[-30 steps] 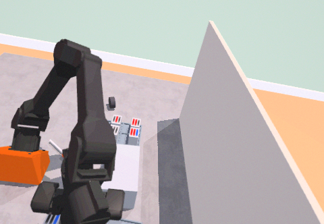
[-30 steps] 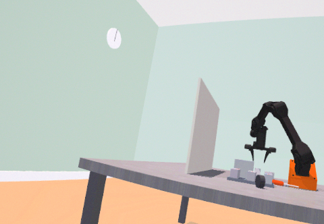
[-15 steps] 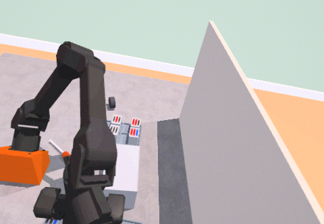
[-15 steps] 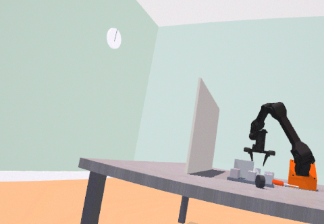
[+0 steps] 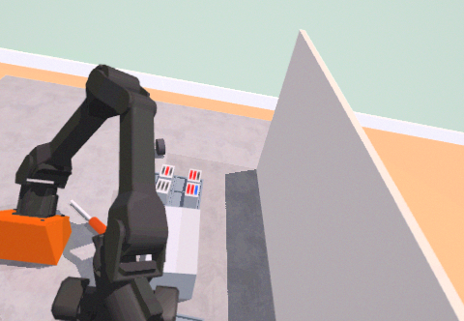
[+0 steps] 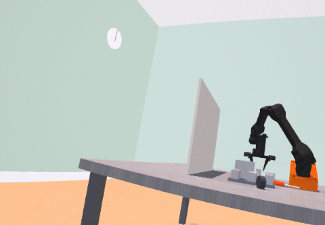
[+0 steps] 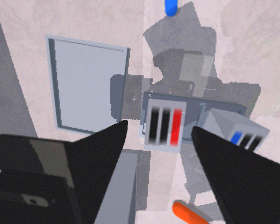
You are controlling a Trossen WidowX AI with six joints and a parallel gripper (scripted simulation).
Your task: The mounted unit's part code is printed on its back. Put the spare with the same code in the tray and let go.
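Observation:
In the wrist view my gripper (image 7: 159, 126) (image 6: 258, 164) is open and hangs above the table, with nothing between the fingers. Seen from above, a grey spare (image 7: 164, 120) with a black-black-red label lies between the fingertips. A second spare (image 7: 239, 136) with a blue-black-black label lies just to its right. The flat light-grey tray (image 7: 88, 82) lies to the left of them and is empty. In the top view several spares with bar labels (image 5: 180, 181) lie behind a white box-shaped unit (image 5: 184, 244) (image 6: 244, 165). Its back is hidden.
A tall grey panel (image 5: 329, 205) (image 6: 203, 130) stands on the table to the right and casts a dark shadow beside it. An orange-handled screwdriver (image 5: 92, 220) (image 7: 188, 212), a black roller (image 5: 159, 145) (image 6: 261, 181) and a blue object (image 7: 170, 6) lie nearby. The arm's orange base (image 5: 31, 236) is on the left.

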